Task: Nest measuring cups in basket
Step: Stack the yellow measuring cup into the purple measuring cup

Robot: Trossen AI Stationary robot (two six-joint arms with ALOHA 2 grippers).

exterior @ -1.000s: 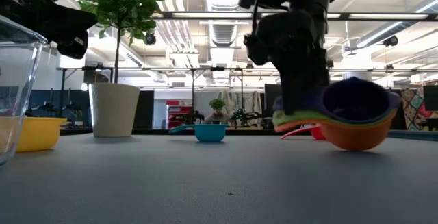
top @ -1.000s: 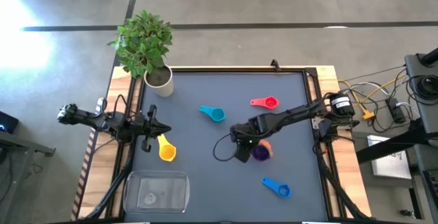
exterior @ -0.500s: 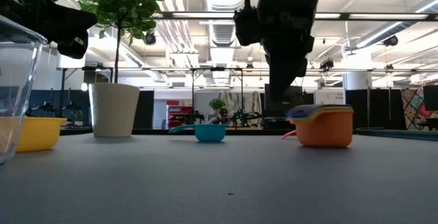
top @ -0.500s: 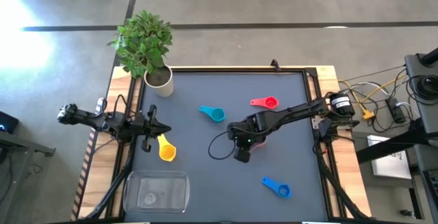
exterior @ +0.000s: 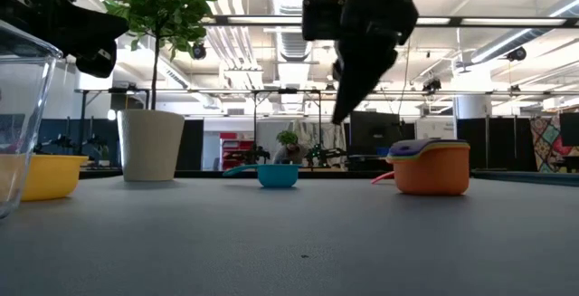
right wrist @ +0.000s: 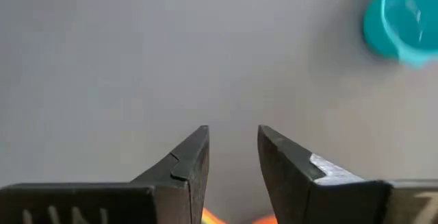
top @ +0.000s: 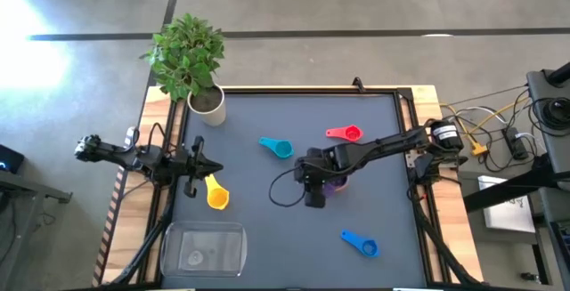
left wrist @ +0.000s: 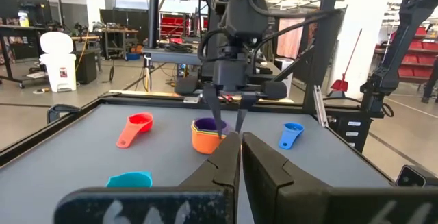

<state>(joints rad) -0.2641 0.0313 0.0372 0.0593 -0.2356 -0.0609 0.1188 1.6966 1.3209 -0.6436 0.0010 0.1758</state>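
Observation:
A nested stack of measuring cups (exterior: 432,167), orange outermost and purple innermost, stands upright on the table right of centre (left wrist: 207,134). My right gripper (left wrist: 228,119) hangs open just above and beside it, slanting down, with nothing between its fingers (right wrist: 233,145). Single cups lie apart on their bases: teal (top: 278,148), red-pink (top: 346,133), yellow (top: 216,195) and blue (top: 361,243). The clear basket (top: 203,249) sits at the near left. My left gripper (top: 209,167) waits shut and level at the table's left edge.
A white pot with a green plant (top: 207,102) stands at the far left corner. A dark cable loops from the right arm over the table (top: 285,193). A raised black frame (top: 307,89) borders the dark mat.
My right gripper held the stack tilted, brought it upright onto the table, let go of it and rose a little, rolling its wrist. The stack now stands level on its base, free of the fingers.

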